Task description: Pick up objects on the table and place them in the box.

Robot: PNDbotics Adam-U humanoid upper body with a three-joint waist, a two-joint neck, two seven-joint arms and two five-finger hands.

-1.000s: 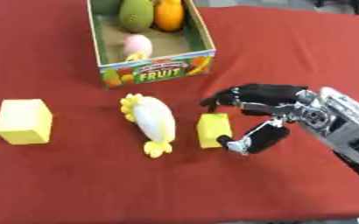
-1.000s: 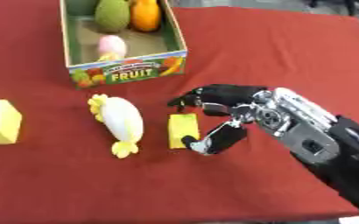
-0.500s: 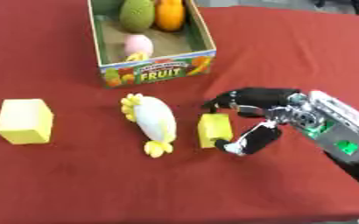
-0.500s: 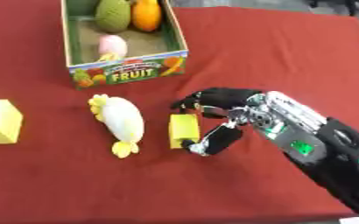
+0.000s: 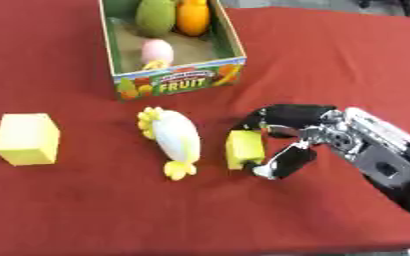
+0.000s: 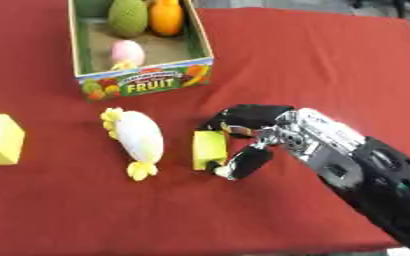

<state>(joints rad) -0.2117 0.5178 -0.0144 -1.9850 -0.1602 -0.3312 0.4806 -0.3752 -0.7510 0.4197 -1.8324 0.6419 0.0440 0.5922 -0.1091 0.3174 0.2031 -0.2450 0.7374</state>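
One red tablecloth [image 5: 331, 60]; wrinkled

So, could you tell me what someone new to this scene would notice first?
Probably the robot's right hand, black and silver, coming in from the right with fingers and thumb curled around a small yellow block at the centre of the red table. Next, the FRUIT box at the top, holding green, orange and pink items. A white toy with yellow ends lies beside the block, and a larger yellow block sits far left.
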